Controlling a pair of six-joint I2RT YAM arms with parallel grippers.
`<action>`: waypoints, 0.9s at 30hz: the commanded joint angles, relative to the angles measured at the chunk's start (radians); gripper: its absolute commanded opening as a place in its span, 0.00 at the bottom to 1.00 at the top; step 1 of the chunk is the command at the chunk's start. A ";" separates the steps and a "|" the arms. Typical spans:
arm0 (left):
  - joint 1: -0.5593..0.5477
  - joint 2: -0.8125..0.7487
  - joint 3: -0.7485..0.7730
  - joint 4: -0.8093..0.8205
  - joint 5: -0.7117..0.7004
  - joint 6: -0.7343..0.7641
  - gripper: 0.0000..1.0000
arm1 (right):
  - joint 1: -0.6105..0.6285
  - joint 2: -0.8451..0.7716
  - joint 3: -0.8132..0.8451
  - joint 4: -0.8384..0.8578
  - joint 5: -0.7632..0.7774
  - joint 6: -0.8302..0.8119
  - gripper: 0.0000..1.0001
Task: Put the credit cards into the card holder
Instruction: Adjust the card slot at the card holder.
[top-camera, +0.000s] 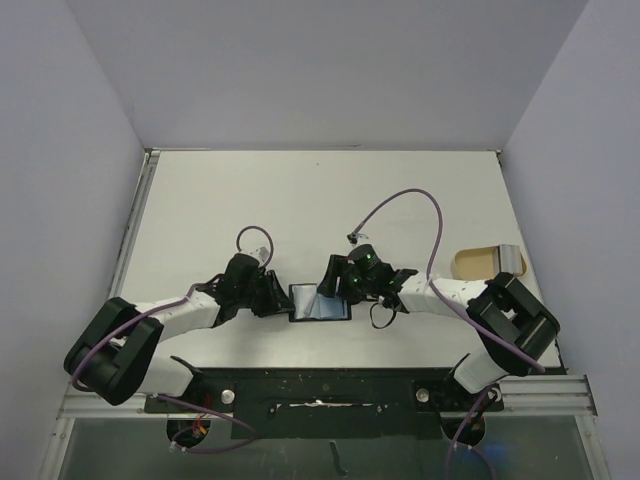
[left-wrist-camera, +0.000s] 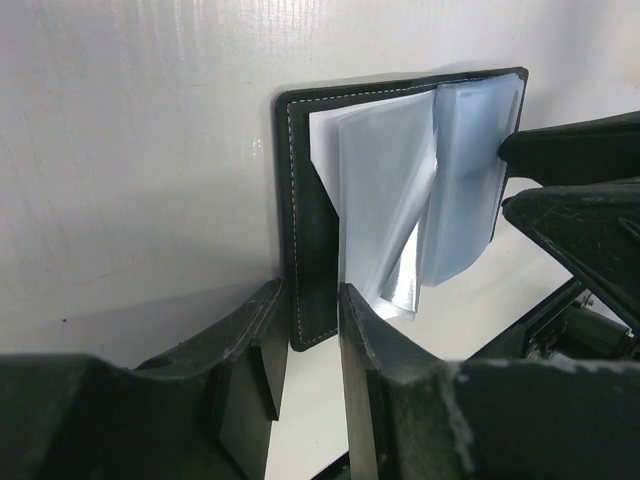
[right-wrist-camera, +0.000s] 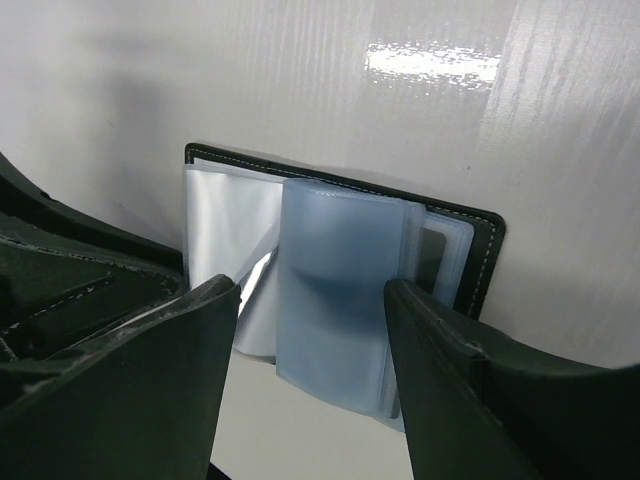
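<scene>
Holder (top-camera: 320, 303): small black fold-over wallet with white stitching along the cover edge. It lies open and flat on the table (top-camera: 300, 200), at the near middle, between the two grippers. A tan tray (top-camera: 480, 263) sits well apart at the right edge.

Contents: clear sleeves (left-wrist-camera: 380, 190) rise from the fold, glossy and partly bowed. Beside them stands a pale blue leaf (right-wrist-camera: 335, 290); whether it is a card or a tinted sleeve cannot be told.

Orientation: in the top view the opened holder's long axis runs left to right across the table, with the fold running near to far. The covers face down and the leaves lift up off the fold.

Left gripper (left-wrist-camera: 312, 295): it is at the holder's left cover, with the fingers close together on either side of the cover's outer edge. Whether they press on it cannot be told.

Right gripper (right-wrist-camera: 310, 290): it is over the holder's right half. The fingers stand apart with the blue leaf between them, and a gap shows on one side.
</scene>
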 joint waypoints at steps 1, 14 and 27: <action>0.003 0.008 0.006 0.091 0.030 -0.008 0.25 | 0.007 0.014 0.008 0.073 -0.047 0.027 0.61; 0.003 0.010 0.005 0.107 0.040 -0.018 0.25 | 0.008 0.022 -0.002 0.212 -0.172 0.064 0.61; 0.003 0.013 -0.028 0.156 0.059 -0.048 0.25 | 0.012 0.048 0.008 0.314 -0.244 0.102 0.61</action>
